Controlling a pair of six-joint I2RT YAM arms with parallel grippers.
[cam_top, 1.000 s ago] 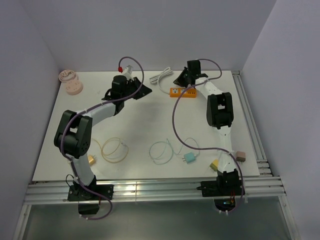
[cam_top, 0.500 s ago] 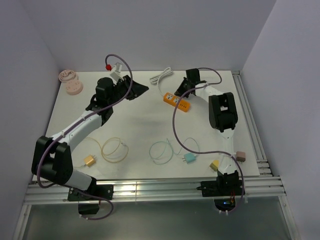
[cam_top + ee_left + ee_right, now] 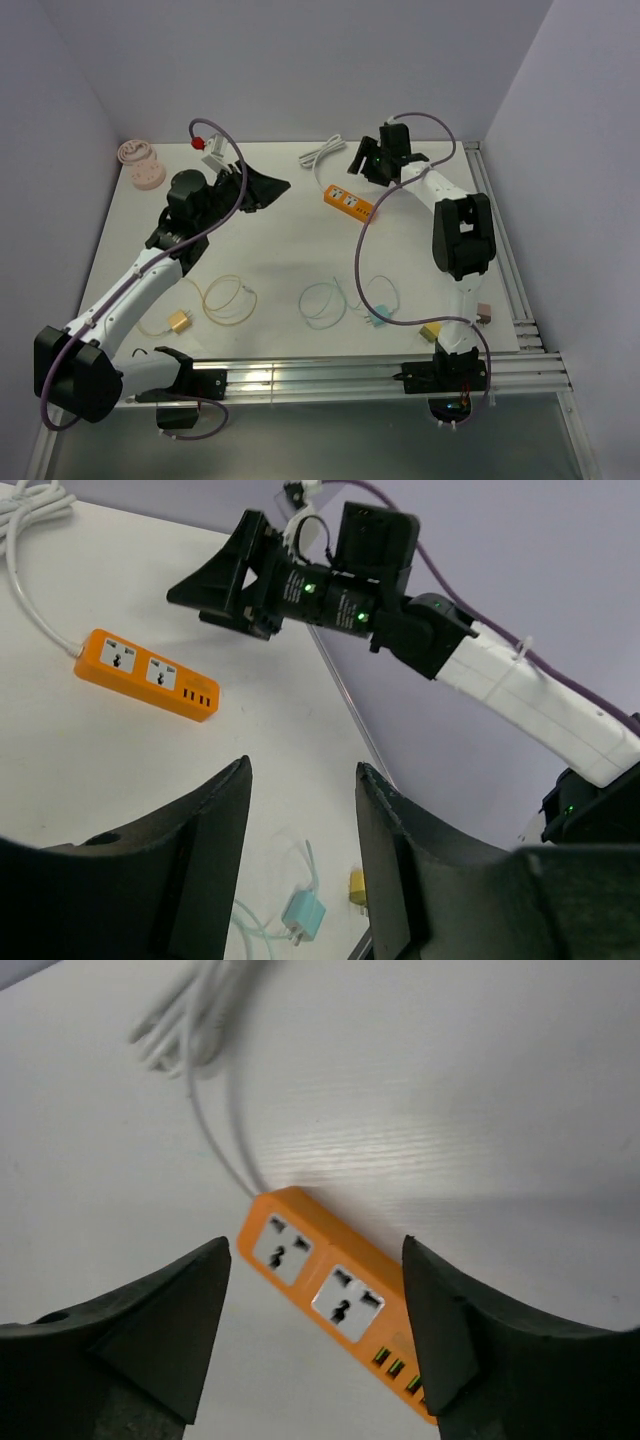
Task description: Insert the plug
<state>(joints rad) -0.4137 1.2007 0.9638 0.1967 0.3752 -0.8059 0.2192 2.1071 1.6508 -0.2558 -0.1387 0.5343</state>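
A pink coil of cable [image 3: 140,165] sits at the far left corner of the white tabletop [image 3: 280,250]. Near the front edge on the left, a yellow plug [image 3: 180,320] lies flat with its thin yellowish cable [image 3: 228,298] looped just beside it.

The left gripper [image 3: 302,770] hangs above the far left half of the tabletop. Its fingers are partly spread with nothing between them, and it points across toward the other arm.

At the far middle, a bundled white cord [image 3: 322,155] leads to an orange power strip [image 3: 349,201]. The strip lies slantwise with its two sockets facing up and nothing plugged in.

Toward the front, right of centre, a teal plug [image 3: 378,318] rests on the tabletop at the end of a pale green cable loop [image 3: 325,300]. It is well apart from the strip.

The right gripper [image 3: 315,1245] is raised over the far end of the strip. It is also partly spread and grips nothing; its wrist view shows the strip's sockets between the fingers, untouched.

Near the front right edge lie a second, smaller yellow plug [image 3: 430,330] and a brownish plug [image 3: 483,312].
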